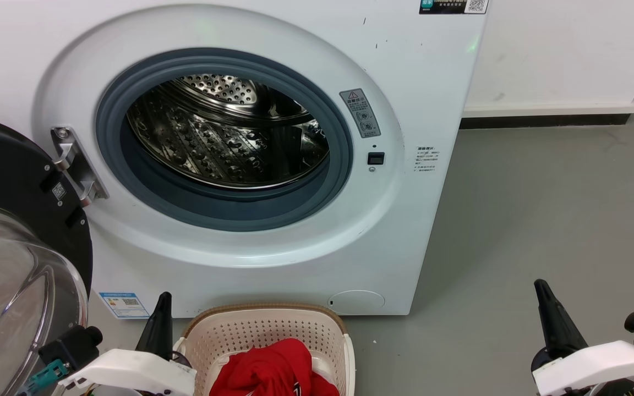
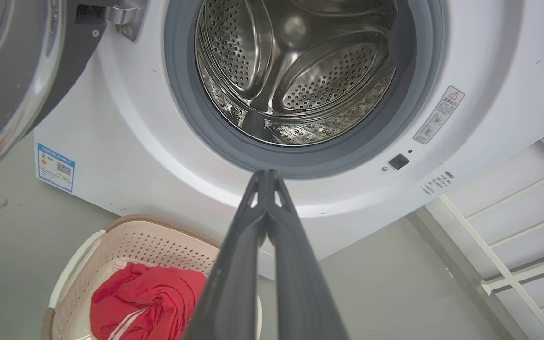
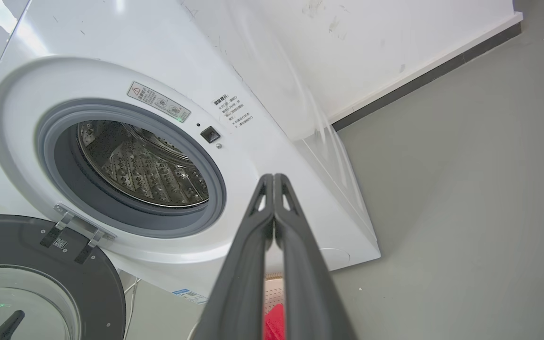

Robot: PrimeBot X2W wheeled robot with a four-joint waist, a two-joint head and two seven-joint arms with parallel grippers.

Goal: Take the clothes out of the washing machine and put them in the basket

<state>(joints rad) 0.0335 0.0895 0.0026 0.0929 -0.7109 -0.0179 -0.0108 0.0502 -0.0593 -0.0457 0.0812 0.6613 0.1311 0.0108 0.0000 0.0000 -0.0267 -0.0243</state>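
Observation:
The white washing machine stands ahead with its porthole open and its steel drum bare of fabric. Red clothes lie in the cream basket on the floor just below the porthole; the clothes and basket also show in the left wrist view. My left gripper hangs just left of the basket, shut and holding nothing, fingertips together. My right gripper is far to the right over bare floor, shut and empty.
The black-framed glass door is swung open at the left, close to my left arm. Grey floor spreads to the right of the machine up to a white wall with a dark skirting. A white rack shows in the left wrist view.

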